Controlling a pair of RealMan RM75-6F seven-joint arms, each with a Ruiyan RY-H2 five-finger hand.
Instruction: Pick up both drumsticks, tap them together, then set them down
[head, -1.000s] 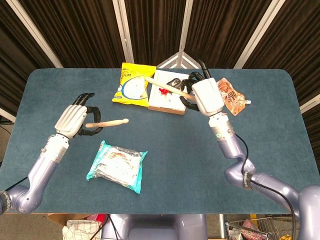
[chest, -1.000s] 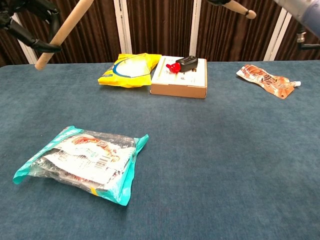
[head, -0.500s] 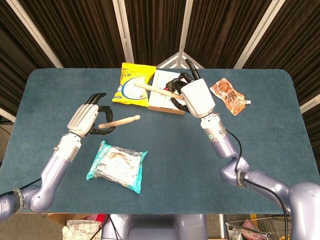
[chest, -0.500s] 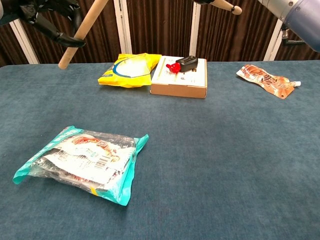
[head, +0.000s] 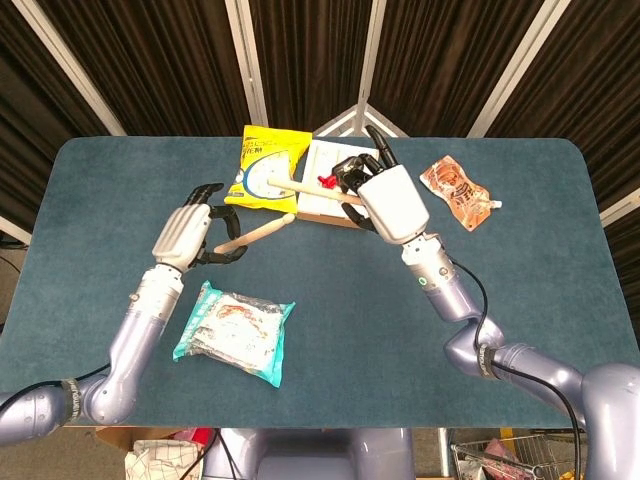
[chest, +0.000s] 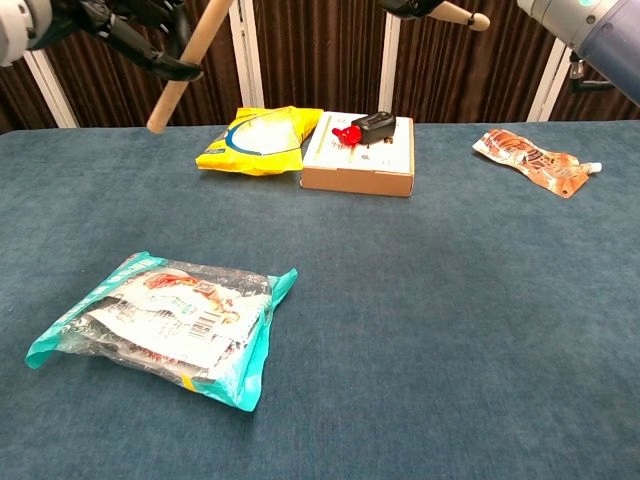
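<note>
**Sticks closing in, tips not yet touching**

Since the earlier frames both hands have drawn inward and the gap between the two sticks has shrunk.

Head view: the left hand (head: 188, 233) has its fingers curled round the butt of the left stick (head: 258, 229), whose long axis runs up and to the right, tip near the yellow bag (head: 262, 165). The right hand (head: 392, 203) is wrapped on the right stick (head: 300, 186), which points left across the box (head: 330, 200). The two tips lie just beside each other, seemingly apart; a short inward swing should make them meet.

Chest view: both sticks are held high above the table (chest: 420, 330). The left stick (chest: 190, 62) slants down-left from the left hand (chest: 135, 30); only the right stick's (chest: 462, 14) butt shows at the top edge.
</note>
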